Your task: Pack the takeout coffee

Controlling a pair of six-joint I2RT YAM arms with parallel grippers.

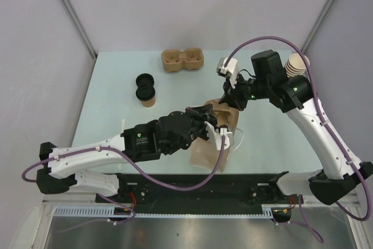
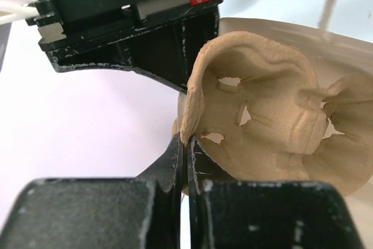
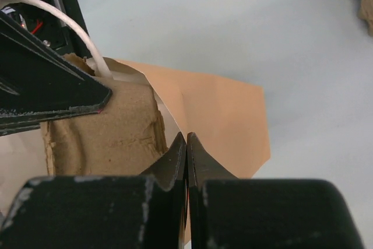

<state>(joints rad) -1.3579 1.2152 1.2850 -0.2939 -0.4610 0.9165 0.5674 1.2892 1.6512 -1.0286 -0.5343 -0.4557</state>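
The small tan paper cup [image 1: 148,101] stands on the table at the back left, with a round black lid [image 1: 144,80] on it. Both grippers are far from it. My left gripper [image 1: 213,122] [image 2: 186,141] is shut on the rim of a brown pulp cup tray [image 2: 262,121], which it holds in the mouth of a tan paper bag [image 1: 204,155]. My right gripper [image 1: 229,102] [image 3: 186,138] is shut on the bag's top edge [image 3: 221,115] and holds it open. The tray [image 3: 99,138] shows inside the bag in the right wrist view.
A second pulp tray [image 1: 182,60] sits at the back middle of the table. A tall stack of tan cups [image 1: 297,64] lies at the back right behind my right arm. The two wrists are close together over the bag.
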